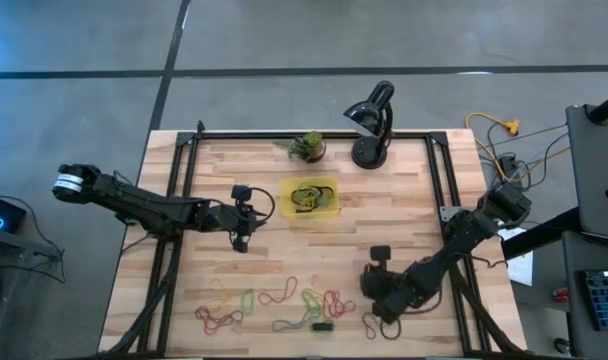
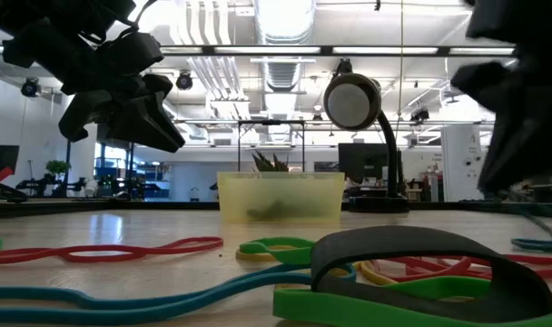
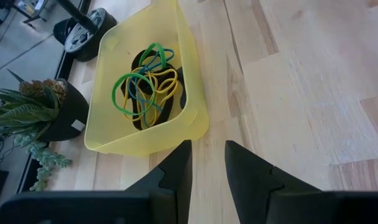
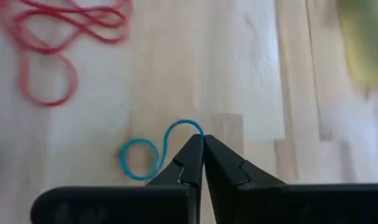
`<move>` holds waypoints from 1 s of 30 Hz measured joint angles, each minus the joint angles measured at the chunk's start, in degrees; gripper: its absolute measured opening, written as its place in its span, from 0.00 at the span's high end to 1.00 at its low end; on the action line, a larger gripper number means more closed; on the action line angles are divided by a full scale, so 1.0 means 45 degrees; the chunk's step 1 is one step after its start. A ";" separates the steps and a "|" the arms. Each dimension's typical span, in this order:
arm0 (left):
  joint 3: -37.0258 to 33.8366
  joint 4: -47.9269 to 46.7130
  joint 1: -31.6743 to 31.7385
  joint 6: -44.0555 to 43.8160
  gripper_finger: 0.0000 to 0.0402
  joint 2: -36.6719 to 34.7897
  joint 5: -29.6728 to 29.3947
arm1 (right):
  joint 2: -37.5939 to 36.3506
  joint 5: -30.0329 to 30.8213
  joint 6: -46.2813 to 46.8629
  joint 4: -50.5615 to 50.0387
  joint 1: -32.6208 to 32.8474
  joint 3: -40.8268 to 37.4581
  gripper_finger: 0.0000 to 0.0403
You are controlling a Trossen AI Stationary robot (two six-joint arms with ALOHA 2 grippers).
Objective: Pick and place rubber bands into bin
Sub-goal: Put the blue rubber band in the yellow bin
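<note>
Black desk lamp standing at tabletop far edge, head tilting left. Small potted plant sitting just beside it, also along far edge.

In the right wrist view, part of the blue rubber band runs under the right gripper, whose tips meet on it. Beyond it, the red rubber bands and the yellow bin are blurred and cut by the frame.
</note>
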 joint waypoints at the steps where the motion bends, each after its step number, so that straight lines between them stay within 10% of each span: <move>1: 0.0000 -0.0007 0.0002 0.0000 0.80 0.0000 -0.0003 | 0.0000 0.0329 -0.0323 0.0015 0.0006 0.0121 0.98; 16: 0.0000 0.0000 0.0000 0.0000 0.80 0.0000 0.0000 | -0.0029 0.4277 -0.5047 0.0066 -0.0596 0.1516 0.98; 30: 0.0000 -0.0005 0.0000 0.0005 0.80 0.0000 -0.0005 | -0.0053 0.4356 -0.8434 0.0190 -0.3231 0.3673 0.98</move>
